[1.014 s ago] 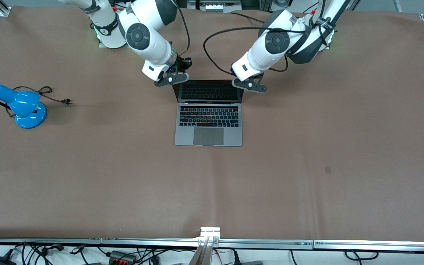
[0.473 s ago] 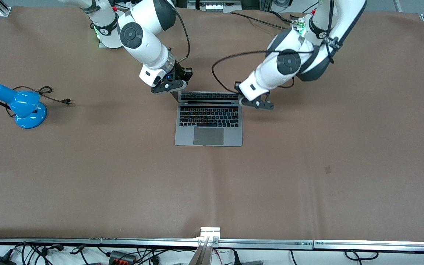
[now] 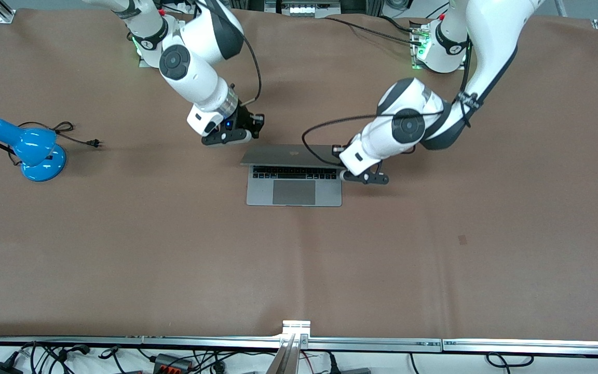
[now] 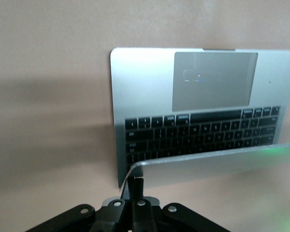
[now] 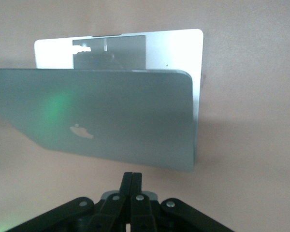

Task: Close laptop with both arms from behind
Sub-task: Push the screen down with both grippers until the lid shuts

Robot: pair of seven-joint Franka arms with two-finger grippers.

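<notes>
The space-grey laptop (image 3: 294, 192) lies in the middle of the table, its lid (image 3: 288, 154) tilted low over the keyboard and partly open. My left gripper (image 3: 350, 175) is shut, and its fingertips (image 4: 137, 182) touch the lid's corner edge at the left arm's end. My right gripper (image 3: 229, 138) is shut and empty over the table, beside the lid's corner at the right arm's end and apart from it. In the right wrist view the lid (image 5: 111, 121) with its apple logo lies ahead of the shut fingers (image 5: 132, 181). The left wrist view shows the keyboard (image 4: 198, 130) and trackpad.
A blue desk lamp (image 3: 29, 150) with a black cord and plug (image 3: 94, 142) lies near the right arm's end of the table. The brown mat (image 3: 299, 259) covers the table. A metal rail (image 3: 299, 343) runs along the edge nearest the front camera.
The lid has come down from near upright to low over the keyboard. My left gripper followed it down toward the front camera. My right gripper also moved toward the front camera.
</notes>
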